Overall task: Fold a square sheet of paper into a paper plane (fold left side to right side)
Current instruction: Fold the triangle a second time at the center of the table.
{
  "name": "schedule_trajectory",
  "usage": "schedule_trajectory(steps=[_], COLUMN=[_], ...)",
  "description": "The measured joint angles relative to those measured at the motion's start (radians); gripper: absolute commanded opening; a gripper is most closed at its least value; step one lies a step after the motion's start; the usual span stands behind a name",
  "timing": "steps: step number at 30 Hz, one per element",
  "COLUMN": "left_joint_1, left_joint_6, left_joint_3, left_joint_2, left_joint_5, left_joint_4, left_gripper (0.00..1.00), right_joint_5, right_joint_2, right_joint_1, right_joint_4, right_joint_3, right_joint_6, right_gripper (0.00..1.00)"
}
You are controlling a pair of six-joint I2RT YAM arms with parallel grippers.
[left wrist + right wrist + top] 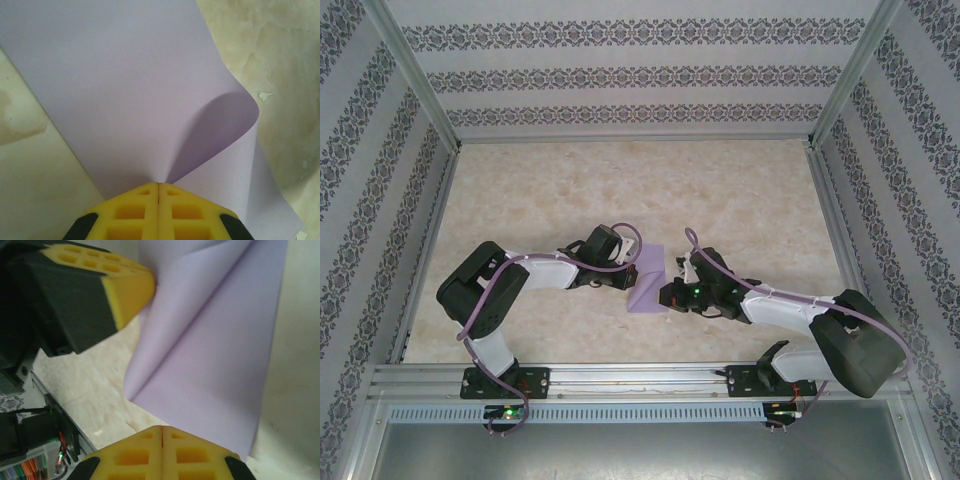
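Note:
The square sheet of paper [648,285] lies lavender and half folded at the middle of the table between both arms. In the left wrist view the paper [125,90] has its upper layer curling up and running into the tip of my left gripper [158,184], whose yellow fingers are shut on its edge. From the right wrist view, the left gripper [147,287] meets the lifted flap of the paper [215,355], which bends in a soft loop at its lower left. My right gripper [161,427] is shut, its tip at the sheet's near edge with nothing seen between its fingers.
The beige marbled table [620,190] is walled on three sides by patterned panels. A metal rail [640,380] runs along the near edge by the arm bases. Purple cables loop over both arms.

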Motion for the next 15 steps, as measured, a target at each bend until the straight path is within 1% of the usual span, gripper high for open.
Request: schedule_trajectory(steps=[3, 15], left_joint_1=[0.000, 0.000], left_joint_6=[0.000, 0.000], left_joint_3=[0.000, 0.000], left_joint_2=[0.001, 0.001], left_joint_5=[0.000, 0.000], left_joint_4=[0.001, 0.002], left_gripper=[0.00, 0.00], right_joint_5=[0.008, 0.023], right_joint_2=[0.014, 0.181], right_joint_1=[0.008, 0.023], right_joint_4=[0.021, 0.138], right_joint_3=[0.010, 0.105], right_joint_6=[0.012, 0.017], right_gripper=[0.00, 0.00])
